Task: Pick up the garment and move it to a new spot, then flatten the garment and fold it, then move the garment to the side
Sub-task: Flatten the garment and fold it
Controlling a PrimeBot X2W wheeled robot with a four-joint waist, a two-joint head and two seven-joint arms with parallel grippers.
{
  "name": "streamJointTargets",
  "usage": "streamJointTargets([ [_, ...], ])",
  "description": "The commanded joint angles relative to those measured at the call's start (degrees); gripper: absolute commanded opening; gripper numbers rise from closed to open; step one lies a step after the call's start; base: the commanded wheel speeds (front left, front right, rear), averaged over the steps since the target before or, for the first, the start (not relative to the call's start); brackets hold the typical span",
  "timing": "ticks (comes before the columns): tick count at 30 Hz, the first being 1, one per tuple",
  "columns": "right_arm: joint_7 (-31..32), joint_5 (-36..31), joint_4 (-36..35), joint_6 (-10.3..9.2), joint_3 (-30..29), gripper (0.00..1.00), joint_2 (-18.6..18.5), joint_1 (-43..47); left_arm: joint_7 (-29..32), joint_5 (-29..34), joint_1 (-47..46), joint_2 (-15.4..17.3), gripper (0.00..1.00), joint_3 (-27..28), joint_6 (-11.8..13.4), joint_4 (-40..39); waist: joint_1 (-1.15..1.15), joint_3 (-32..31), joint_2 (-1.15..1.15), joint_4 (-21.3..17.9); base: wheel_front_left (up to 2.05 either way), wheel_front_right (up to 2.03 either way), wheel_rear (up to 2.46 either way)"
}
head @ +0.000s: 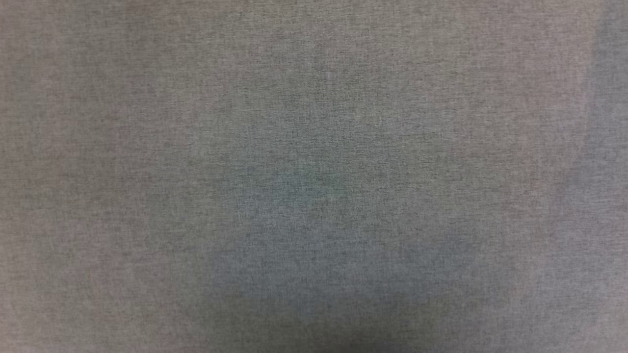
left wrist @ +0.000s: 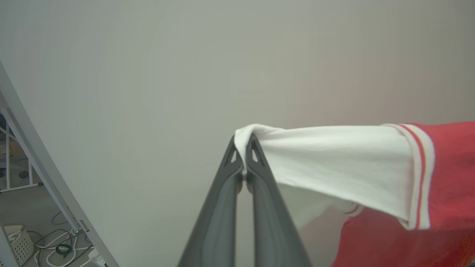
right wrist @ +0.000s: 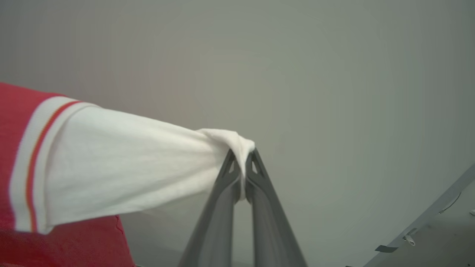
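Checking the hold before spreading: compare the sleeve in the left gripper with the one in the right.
The left-held sleeve, pinched by the left gripper, runs rightward in its wrist view with a loose fold sagging beneath; the right-held sleeve, in the right gripper, runs leftward and looks creased near the grip. Both white, striped-trimmed, gripped at the tip.

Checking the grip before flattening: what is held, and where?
The shirt: left gripper pinches one white sleeve end, right gripper the other.

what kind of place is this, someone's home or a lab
Probably a lab or workshop, not a home, though little of the room shows. Loose cables lie tangled on a bare grey floor beside a white perforated basket, below a plain pale work table.
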Motion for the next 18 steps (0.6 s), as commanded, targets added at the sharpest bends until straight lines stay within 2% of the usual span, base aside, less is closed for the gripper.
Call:
streamJointTargets([
  [1,-0.69,0.22,0.98,-0.10,0.69,0.00,-0.05,1.47,-0.85,-0.75,1.66,0.45,0.00,0.15,-0.10,0.94,-0.02,-0.23,0.00,0.28,0.00,0.00,0.00],
  [9,-1.88,3.99,5.17,-0.10,4.46,0.00,0.54,9.52,-4.99,-4.97,12.10,-0.80,0.00,-2.18,-0.13,5.05,-0.02,-4.66,0.00,0.73,0.00,0.00,0.00],
  [18,-1.62,10.79,6.68,-0.10,9.79,0.00,-0.75,25.36,-5.82,-11.25,30.53,-2.02,0.00,-6.13,-0.14,7.09,-0.02,-15.80,0.00,1.67,0.00,0.00,0.00],
])
